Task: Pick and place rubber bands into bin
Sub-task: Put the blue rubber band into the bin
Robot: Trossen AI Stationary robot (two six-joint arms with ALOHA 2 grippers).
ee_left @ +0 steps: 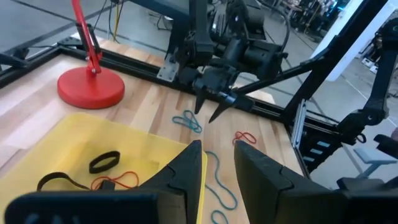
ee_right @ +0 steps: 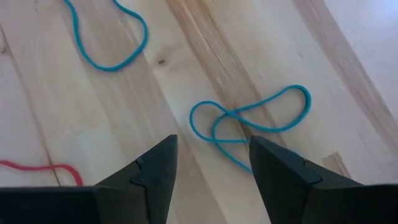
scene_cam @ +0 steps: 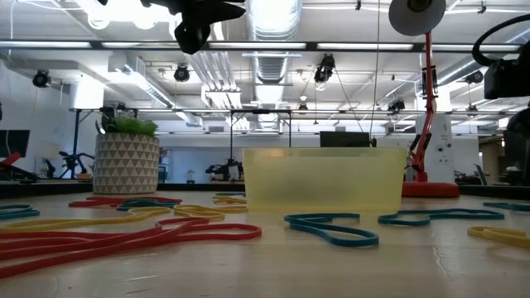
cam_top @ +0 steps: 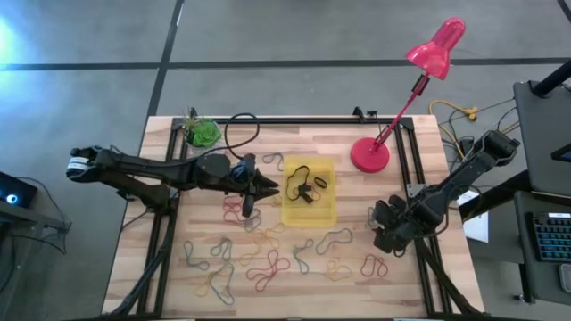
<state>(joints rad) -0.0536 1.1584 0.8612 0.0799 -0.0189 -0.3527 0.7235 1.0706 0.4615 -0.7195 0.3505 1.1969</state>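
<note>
The yellow bin [cam_top: 326, 214] stands at the table's middle and holds two black rubber bands [ee_left: 104, 162] and a red one [ee_left: 121, 182]. Many coloured rubber bands [cam_top: 268, 267] lie loose on the table's near half. My left gripper [ee_left: 217, 163] hovers open at the bin's left side [cam_top: 266, 187], with nothing between its fingers. My right gripper [ee_right: 211, 152] points steeply down at the table's right [cam_top: 382, 221]. It is open, and its fingers hang just above a twisted blue rubber band [ee_right: 249, 121] that lies flat on the wood.
A red desk lamp [cam_top: 370, 153] stands behind the bin to the right, and a potted plant [cam_top: 202, 132] at the far left corner. A black cable [cam_top: 241, 134] loops along the far edge. Black frame rails [cam_top: 415, 169] border the table's sides.
</note>
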